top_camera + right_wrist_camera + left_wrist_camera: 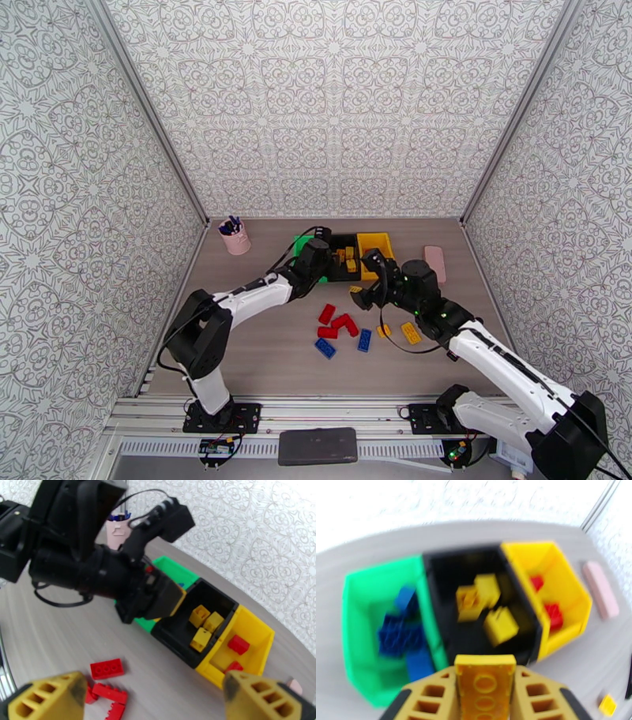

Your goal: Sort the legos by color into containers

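Observation:
My left gripper (485, 667) is shut on a yellow brick (485, 687) and hovers at the near edge of the black bin (446, 565), which holds three yellow bricks (501, 625). The green bin (363, 598) on its left holds blue bricks (401, 634). The yellow bin (568, 586) on its right holds red ones (554, 616). My right gripper (152, 701) is open and empty above the table, right of the loose pile. Loose red bricks (336, 320), blue bricks (325, 347) and yellow bricks (410, 332) lie mid-table.
A pink cup of pens (235, 235) stands at the back left. A flat pink slab (434, 263) lies right of the yellow bin. A small yellow brick (607, 705) sits on the table in front of the bins. The left arm (91, 567) crosses close ahead of my right gripper.

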